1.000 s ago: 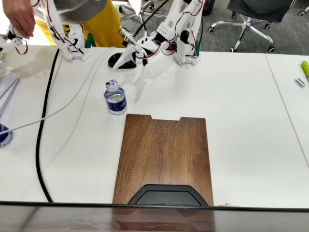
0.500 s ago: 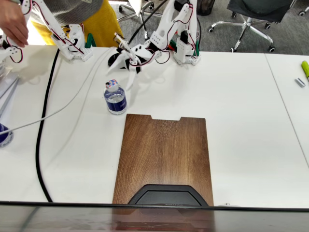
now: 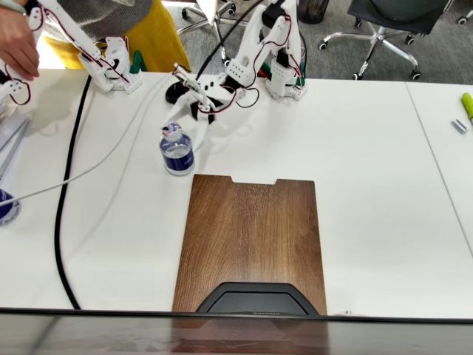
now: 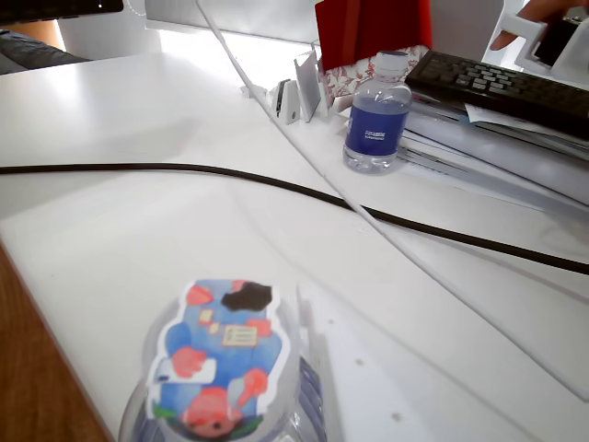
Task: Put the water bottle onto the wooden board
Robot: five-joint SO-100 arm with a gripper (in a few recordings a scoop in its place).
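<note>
The water bottle (image 3: 177, 150) stands upright on the white table (image 3: 369, 163), left of centre in the fixed view, just beyond the upper left corner of the wooden board (image 3: 251, 244) and apart from it. The tool (image 3: 185, 117) hovers low just behind the bottle, fingers spread apart, gripping nothing. In the wrist view, the bottle's sticker-covered cap (image 4: 225, 354) sits at the lower centre, with a white finger (image 4: 359, 378) beside it. A black cable (image 3: 66, 192) crosses the table at left.
</note>
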